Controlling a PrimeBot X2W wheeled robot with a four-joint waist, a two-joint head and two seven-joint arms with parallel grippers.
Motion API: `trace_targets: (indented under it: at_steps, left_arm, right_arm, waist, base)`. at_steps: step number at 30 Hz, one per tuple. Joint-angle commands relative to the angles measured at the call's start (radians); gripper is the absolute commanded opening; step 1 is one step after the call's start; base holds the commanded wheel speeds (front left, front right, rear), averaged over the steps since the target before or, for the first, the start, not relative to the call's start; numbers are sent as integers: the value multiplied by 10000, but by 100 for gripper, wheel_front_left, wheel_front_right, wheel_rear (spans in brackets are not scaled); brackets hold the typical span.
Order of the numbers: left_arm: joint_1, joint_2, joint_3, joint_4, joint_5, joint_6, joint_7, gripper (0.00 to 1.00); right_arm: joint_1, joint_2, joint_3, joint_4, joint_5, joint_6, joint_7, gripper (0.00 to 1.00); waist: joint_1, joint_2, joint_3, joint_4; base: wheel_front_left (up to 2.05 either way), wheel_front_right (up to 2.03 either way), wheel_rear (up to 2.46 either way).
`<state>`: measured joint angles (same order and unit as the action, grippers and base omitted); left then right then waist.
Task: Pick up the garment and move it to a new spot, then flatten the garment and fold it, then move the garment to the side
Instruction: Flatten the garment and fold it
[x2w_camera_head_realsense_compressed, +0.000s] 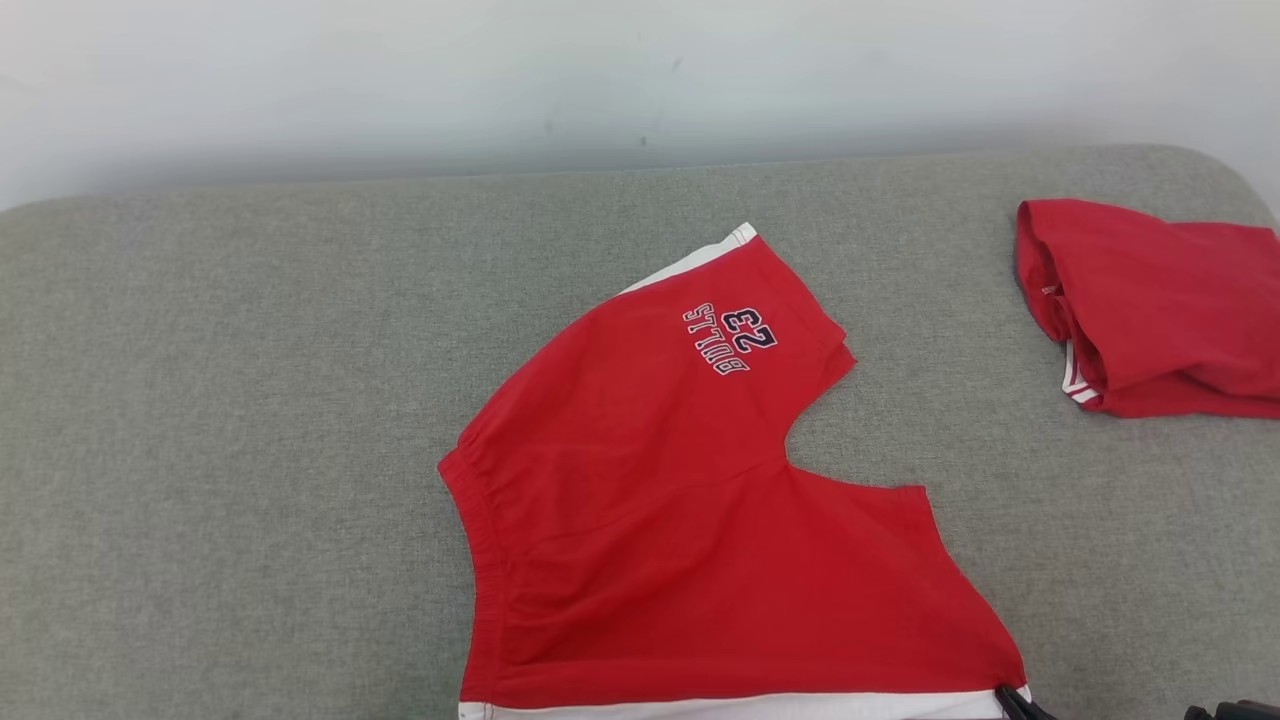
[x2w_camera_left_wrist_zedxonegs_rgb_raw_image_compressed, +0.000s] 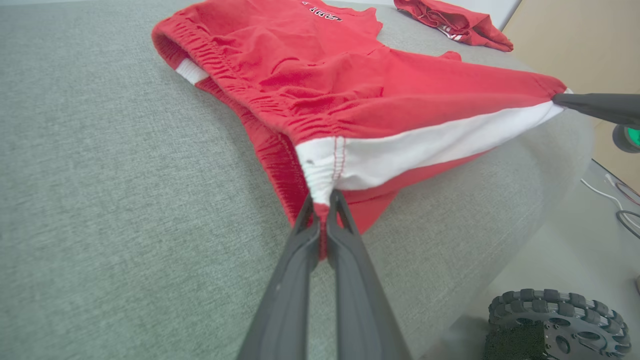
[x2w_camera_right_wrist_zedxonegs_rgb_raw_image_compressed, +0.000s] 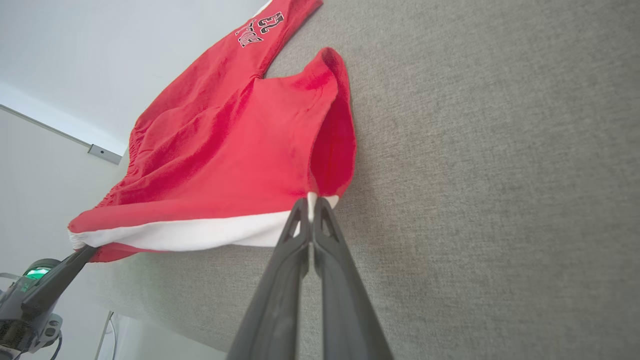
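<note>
The garment (x2w_camera_head_realsense_compressed: 680, 520) is a pair of red shorts with a white side stripe and "BULLS 23" printed on one leg. It lies spread on the grey cushioned surface (x2w_camera_head_realsense_compressed: 200, 400), its striped side along the near edge. My left gripper (x2w_camera_left_wrist_zedxonegs_rgb_raw_image_compressed: 322, 200) is shut on the waistband end of the white stripe (x2w_camera_left_wrist_zedxonegs_rgb_raw_image_compressed: 425, 150). My right gripper (x2w_camera_right_wrist_zedxonegs_rgb_raw_image_compressed: 311, 205) is shut on the leg-hem end of the same stripe, and its tip shows at the garment's near right corner (x2w_camera_head_realsense_compressed: 1015, 700). The stripe hangs stretched between both grippers, slightly lifted off the surface edge.
A second red garment (x2w_camera_head_realsense_compressed: 1150, 310) lies bunched at the back right of the surface. A pale wall (x2w_camera_head_realsense_compressed: 640, 80) rises behind it. Beyond the near edge are the floor, a robot wheel (x2w_camera_left_wrist_zedxonegs_rgb_raw_image_compressed: 557, 325) and loose cables (x2w_camera_left_wrist_zedxonegs_rgb_raw_image_compressed: 620, 200).
</note>
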<state>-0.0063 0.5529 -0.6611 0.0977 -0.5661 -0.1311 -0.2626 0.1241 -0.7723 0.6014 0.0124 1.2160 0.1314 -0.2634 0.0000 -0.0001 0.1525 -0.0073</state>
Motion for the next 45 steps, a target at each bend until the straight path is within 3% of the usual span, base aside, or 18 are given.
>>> trace_targets:
  at_steps: [1, 9, 19, 25, 29, 45]
  left_arm:
    - [99, -70, 51, -47, 54, 12, -24, 0]
    - [-557, -203, 432, -418, 421, 11, -24, 0]
    - [-2513, -237, 745, -509, -130, 12, -24, 0]
    - [-4171, -415, 420, 254, -496, 14, -24, 0]
    - [-5207, -628, 146, 906, -841, 15, -24, 0]
    - [-6570, -1436, -523, 1500, -1130, 15, -24, 0]
  right_arm:
    - [93, 1, -17, -48, 63, -22, -7, 0]
    - [-860, -295, -102, -550, 145, -22, -7, 0]
    - [-4140, -829, 13, -297, 874, -22, 931, 0]
    - [-6784, -656, 501, 969, 724, -22, 1996, 0]
    - [-8931, -174, 1265, 2316, 259, -13, 2765, 0]
    - [-12883, 1025, 3039, 6210, -464, -13, 3254, 0]
  waist:
    - [0, 1, 8, 32]
    - [0, 1, 22, 140]
    - [0, 1, 627, 513]
    - [0, 1, 1431, 933]
    - [0, 1, 1957, 1211]
    - [0, 1, 3147, 2003]
  base:
    - [0, 0, 0]
    - [0, 0, 0]
    - [0, 0, 0]
    - [0, 0, 0]
    - [0, 0, 0]
    - [0, 0, 0]
